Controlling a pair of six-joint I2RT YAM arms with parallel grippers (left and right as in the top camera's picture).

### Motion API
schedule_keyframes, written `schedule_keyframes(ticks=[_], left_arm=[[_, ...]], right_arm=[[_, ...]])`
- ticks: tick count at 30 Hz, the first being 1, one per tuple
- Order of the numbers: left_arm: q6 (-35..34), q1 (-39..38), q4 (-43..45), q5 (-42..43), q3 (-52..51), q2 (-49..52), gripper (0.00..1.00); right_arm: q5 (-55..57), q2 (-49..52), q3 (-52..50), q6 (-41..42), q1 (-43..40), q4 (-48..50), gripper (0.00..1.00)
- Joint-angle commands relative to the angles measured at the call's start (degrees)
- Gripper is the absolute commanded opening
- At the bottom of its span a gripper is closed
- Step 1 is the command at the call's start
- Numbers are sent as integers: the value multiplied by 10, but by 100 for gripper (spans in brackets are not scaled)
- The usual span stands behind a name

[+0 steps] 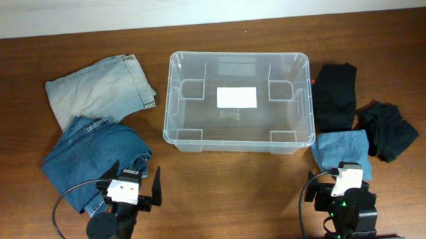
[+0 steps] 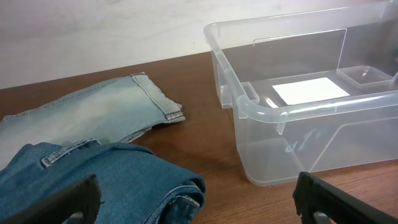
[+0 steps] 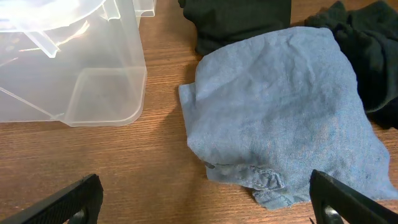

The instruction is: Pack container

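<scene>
The clear plastic container (image 1: pixel 171 107) stands at the table's middle back, with only a white label (image 1: pixel 236 97) on its floor. It also shows in the left wrist view (image 2: pixel 292 109) and the right wrist view (image 3: pixel 81 99). My left gripper (image 1: pixel 134 190) is open and empty at the front left, beside dark blue jeans (image 1: pixel 86 156). In its own view its fingers (image 2: pixel 199 202) straddle the jeans' edge (image 2: pixel 124 180). My right gripper (image 1: pixel 341 186) is open and empty at the front right, just before a light blue folded cloth (image 1: pixel 340 149), which lies right of centre in its view (image 3: pixel 280 112).
Light-wash jeans (image 1: pixel 98 89) lie at the back left and show in the left wrist view (image 2: pixel 93 115). A black folded garment (image 1: pixel 335 94) and a crumpled black one (image 1: pixel 389 130) lie right of the container. Bare wood runs along the front.
</scene>
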Motion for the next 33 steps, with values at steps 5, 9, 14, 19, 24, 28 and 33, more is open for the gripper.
schedule_keyframes(ticks=[5, 9, 14, 19, 24, 28, 33], left_arm=[[9, 1, 3, 4, -4, -5, 100], [9, 1, 3, 5, -4, -5, 100], [9, 1, 3, 5, -4, -5, 100], [10, 1, 6, 2, -4, -5, 100], [-19, 1, 48, -11, 1, -3, 100], [-116, 1, 34, -62, 65, 54, 100], [-154, 2, -107, -104, 293, 286, 100]], right_arm=[[1, -4, -3, 4, -3, 0, 99], [1, -4, -3, 4, -3, 0, 98], [1, -4, -3, 4, -3, 0, 98], [1, -4, -3, 4, -3, 0, 98], [1, -4, -3, 4, -3, 0, 98], [1, -4, -3, 4, -3, 0, 98], [1, -4, -3, 4, -3, 0, 98]])
